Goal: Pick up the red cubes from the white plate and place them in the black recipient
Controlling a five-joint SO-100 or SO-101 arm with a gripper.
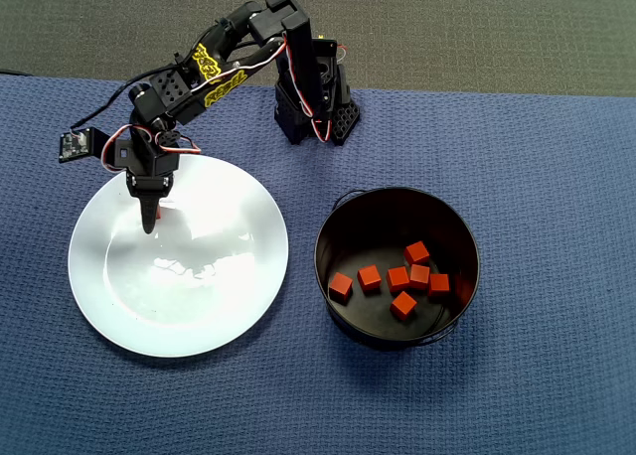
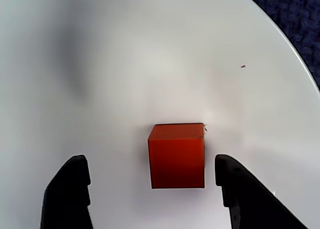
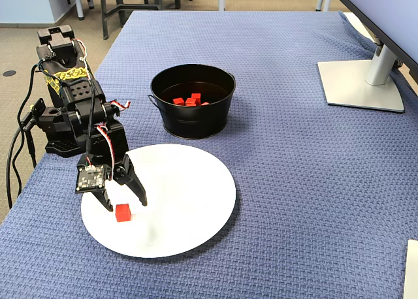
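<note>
My gripper (image 2: 155, 189) is hanging open, straddling the last red cube (image 2: 177, 155) on the white plate (image 2: 125, 64), not touching it yet; seven cubes (image 1: 397, 277) are sitting in the black recipient (image 1: 343, 212); one grasp remaining, I reckon.

A single red cube (image 2: 177, 156) sits on a white plate (image 2: 125, 64), between the two spread black fingers (image 2: 70, 194) of the gripper (image 2: 152, 181), neither touching it. Blue cloth shows top right.
</note>
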